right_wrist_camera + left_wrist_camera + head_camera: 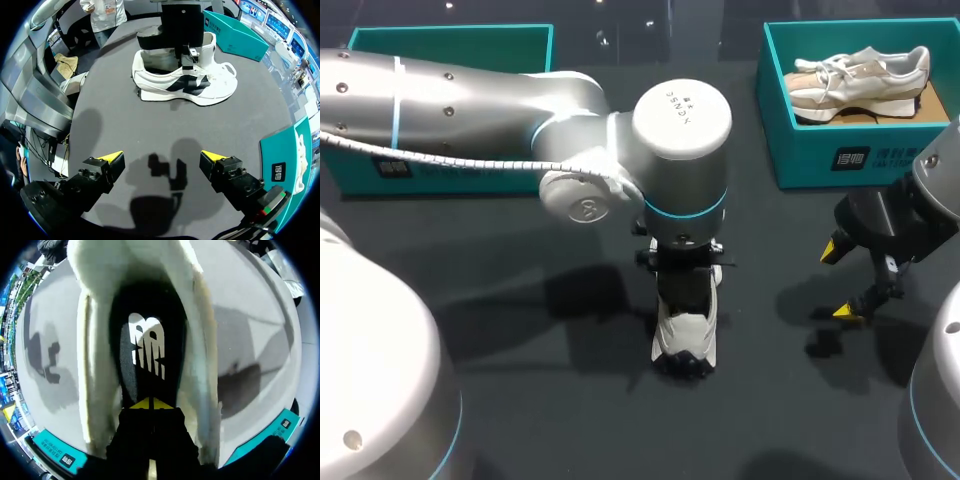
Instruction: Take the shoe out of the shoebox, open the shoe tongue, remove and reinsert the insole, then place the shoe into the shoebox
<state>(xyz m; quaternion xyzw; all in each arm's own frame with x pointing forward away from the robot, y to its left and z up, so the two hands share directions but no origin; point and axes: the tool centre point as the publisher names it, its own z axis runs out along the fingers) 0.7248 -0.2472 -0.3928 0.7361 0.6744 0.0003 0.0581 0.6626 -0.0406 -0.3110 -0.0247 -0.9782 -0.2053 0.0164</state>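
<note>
Judging the insole step to be the one in hand, I would steady the shoe (685, 335) first. It stands on its sole on the table (520, 400), and nothing but the left gripper (150, 403) touches it, so a pull on the insole (145, 345) could drag the whole shoe up. The right gripper (162, 156), off to the shoe's side, could press down on the toe. The insole should come out heel end first, drawn slowly up through the shoe's opening so that it bends and does not snag on the collar. The pinch should take only the insole's edge, not the lining.

Beyond the shoe stand the left box (450, 48) and the right box (800, 150), the latter holding a second shoe (860, 75). The shoe sits well apart from both. The left gripper is down inside the shoe's opening at the tongue end, its yellow tips drawn together just over the insole. I cannot tell whether the insole's edge is caught between them. The right gripper's fingers are spread wide and hold nothing, above bare table and well apart from the shoe.
</note>
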